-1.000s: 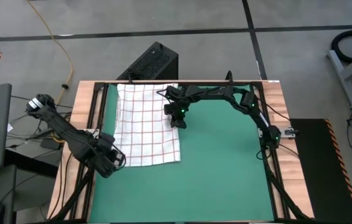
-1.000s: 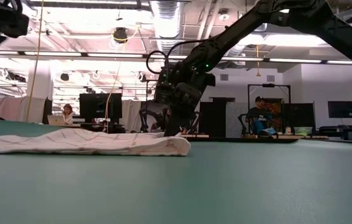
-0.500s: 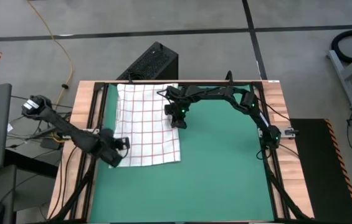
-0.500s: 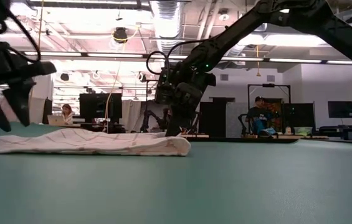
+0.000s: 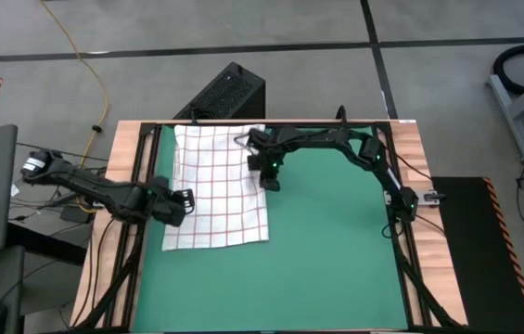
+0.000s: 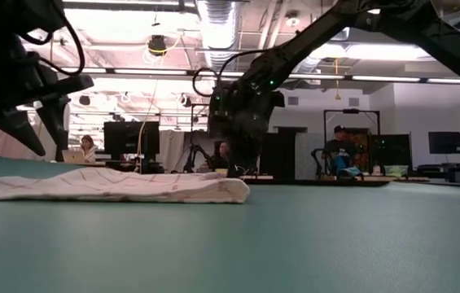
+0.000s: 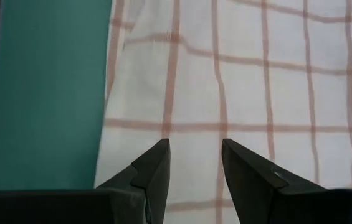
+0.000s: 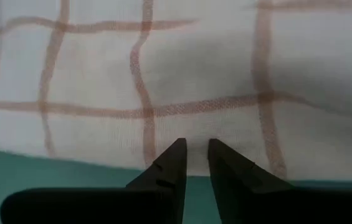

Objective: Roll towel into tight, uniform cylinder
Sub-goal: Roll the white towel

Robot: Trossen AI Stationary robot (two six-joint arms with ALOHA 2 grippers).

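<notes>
Left jaws [image 7: 194, 155] stand apart with a clear gap, holding nothing, poised over the towel [image 7: 256, 93] just inside its edge beside the green mat [image 7: 38, 93]; in the high view that left gripper [image 5: 176, 202] sits at the towel's left edge, left of centre in the frame. It has swung up there from the towel's lower left corner over the last second, which reads as lining up on the left side for a grab, though nothing is gripped yet. Right jaws [image 8: 193, 155] are narrowed to a slim gap, empty, hovering at the towel's opposite edge; in the high view the right gripper [image 5: 269, 176] is at upper centre and has barely shifted. The towel [image 5: 215, 186] lies flat and unrolled in the upper left of the mat [image 5: 336, 250] on the bench [image 5: 419, 167], so rolling has not started, I'd judge. Count: one towel, one mat, two arms.
</notes>
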